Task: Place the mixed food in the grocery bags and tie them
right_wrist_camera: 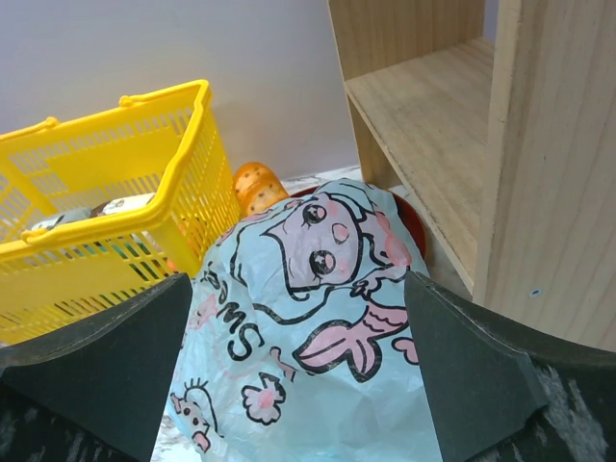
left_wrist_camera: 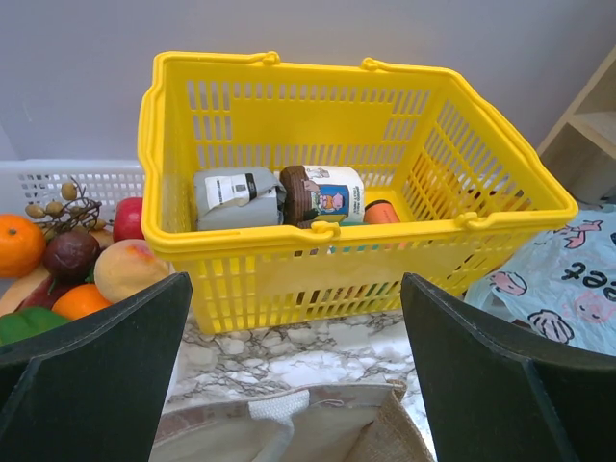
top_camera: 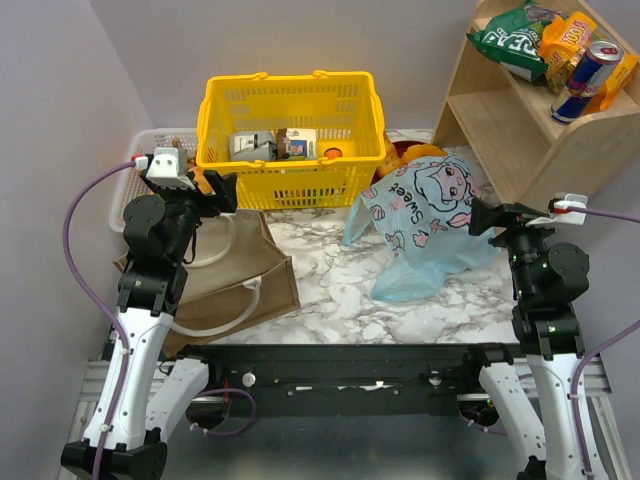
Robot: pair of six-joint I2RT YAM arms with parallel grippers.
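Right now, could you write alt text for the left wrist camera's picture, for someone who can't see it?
A yellow mesh basket fills the middle, holding a grey carton and a white-labelled carton. Loose fruit is piled to its left, a light-blue cartoon-print bag lies at right, and the left gripper stands open in the foreground.

Two grocery bags lie on the tabletop: one light-blue bag (top_camera: 430,205) toward the right edge and one tan bag (top_camera: 270,278) toward the left edge. One yellow basket (top_camera: 290,100) at the far edge holds two cartons, one grey (left_wrist_camera: 236,197) and one white (left_wrist_camera: 332,192). The wooden shelf (top_camera: 500,140) carries one drink can (top_camera: 603,58), one green snack packet (top_camera: 510,35) and one orange snack packet (top_camera: 568,35). The white tray (left_wrist_camera: 58,178) at the far left corner shows two oranges (left_wrist_camera: 17,243), one red fruit (left_wrist_camera: 128,217), one dark fruit (left_wrist_camera: 69,255), one peach-coloured fruit (left_wrist_camera: 130,269) and one green fruit (left_wrist_camera: 29,325).
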